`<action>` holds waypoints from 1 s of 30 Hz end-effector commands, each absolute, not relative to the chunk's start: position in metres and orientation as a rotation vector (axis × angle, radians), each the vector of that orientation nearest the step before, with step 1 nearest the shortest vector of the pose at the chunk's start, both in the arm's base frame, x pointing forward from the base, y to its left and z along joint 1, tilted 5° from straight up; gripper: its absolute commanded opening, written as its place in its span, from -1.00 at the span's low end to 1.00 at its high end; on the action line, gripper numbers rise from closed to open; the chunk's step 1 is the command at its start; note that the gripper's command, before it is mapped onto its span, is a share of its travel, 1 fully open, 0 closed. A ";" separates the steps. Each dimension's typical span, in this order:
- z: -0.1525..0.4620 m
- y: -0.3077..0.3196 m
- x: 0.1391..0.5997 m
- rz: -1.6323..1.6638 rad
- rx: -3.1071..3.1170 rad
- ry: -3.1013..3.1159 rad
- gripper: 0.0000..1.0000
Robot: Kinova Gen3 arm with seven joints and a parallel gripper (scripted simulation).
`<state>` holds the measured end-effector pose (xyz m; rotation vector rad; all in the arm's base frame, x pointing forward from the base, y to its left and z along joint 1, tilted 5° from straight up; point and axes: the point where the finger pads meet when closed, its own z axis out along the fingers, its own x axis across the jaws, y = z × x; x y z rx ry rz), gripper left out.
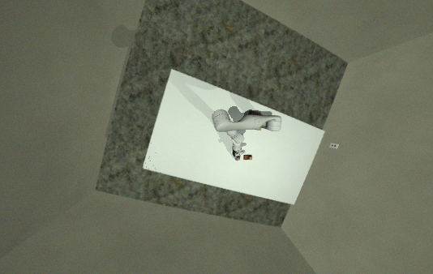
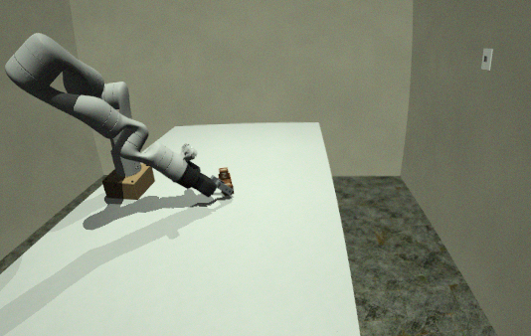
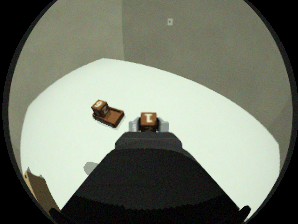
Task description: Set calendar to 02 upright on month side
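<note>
My gripper [image 3: 148, 122] is shut on a brown date cube [image 3: 148, 119] and holds it low, at or just above the white table top. The cube's face toward the wrist camera is brown with a pale digit 1. The wooden calendar tray [image 3: 109, 115] lies flat on the table to the left of the held cube. The other cube [image 3: 100, 107] stands on the tray's left end. In the exterior view the gripper [image 2: 226, 188] reaches down at a low slant, with the tray and cube [image 2: 224, 174] just behind it. From above, the gripper [image 1: 237, 156] is next to the tray [image 1: 246, 157].
The arm's wooden base block [image 2: 128, 182] stands at the table's back left, also seen at the wrist view's lower left [image 3: 40, 189]. The table's right edge [image 2: 337, 209] drops to a stone floor. A wall switch [image 2: 486, 59] is on the right wall.
</note>
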<state>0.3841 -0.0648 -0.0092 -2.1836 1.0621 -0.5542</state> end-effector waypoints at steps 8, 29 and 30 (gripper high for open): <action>-0.017 -0.063 0.384 -0.548 -2.180 1.062 0.20; -0.018 -0.063 0.384 -0.548 -2.180 1.062 0.20; -0.018 -0.063 0.384 -0.548 -2.180 1.062 0.20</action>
